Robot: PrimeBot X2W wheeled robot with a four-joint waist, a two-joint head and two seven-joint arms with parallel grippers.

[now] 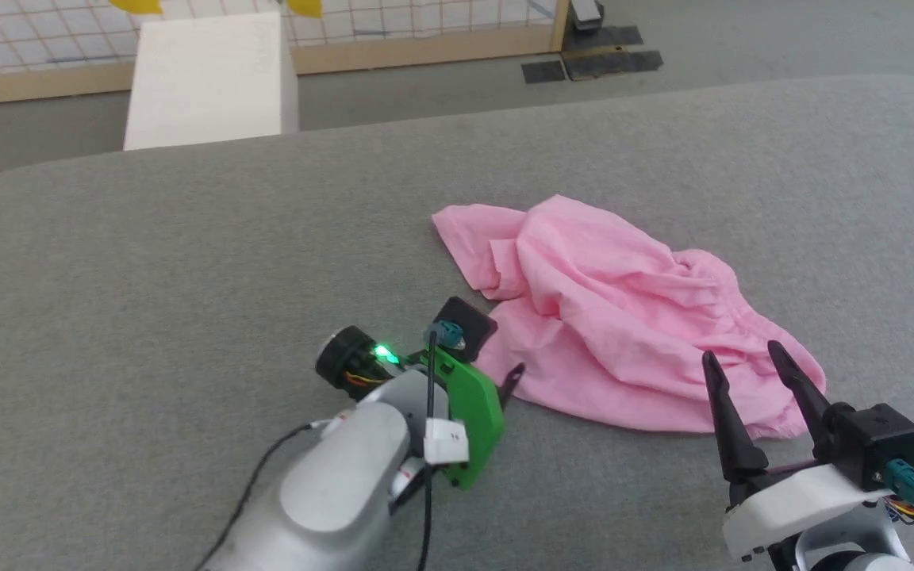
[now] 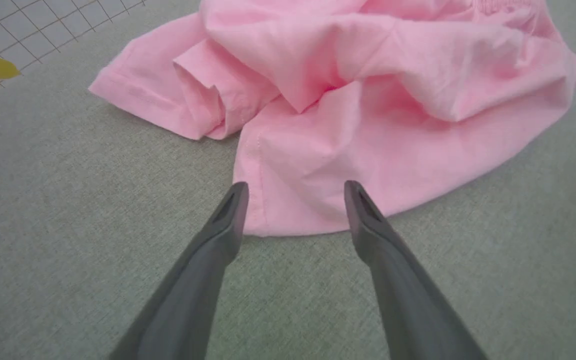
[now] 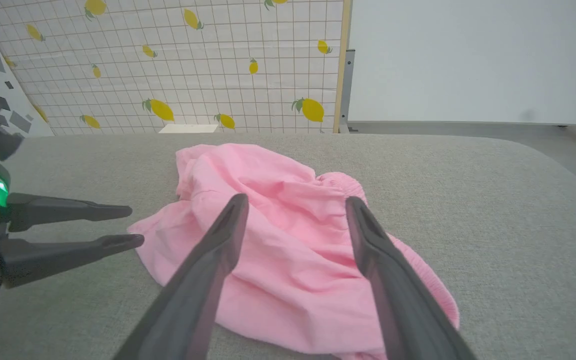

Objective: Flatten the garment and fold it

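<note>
Garment (image 1: 608, 317) lies crumpled, left tool (image 2: 293, 192) and right tool (image 1: 743, 353) spread at its edges.

A grey cloth-covered table (image 1: 187, 254) with rounded corners fills the foreground. Just beyond its far edge stands a white box (image 1: 207, 79). Behind the table runs a wooden-framed grid screen (image 3: 193, 65) printed with lemons, and black tape patches (image 1: 612, 63) lie on the floor past the table.

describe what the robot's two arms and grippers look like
The left gripper sits on a silver-grey forearm with a green bracket, black cable and lit green light. The right gripper has a white mount and teal connector. Each has two long dark tapering fingers.
</note>
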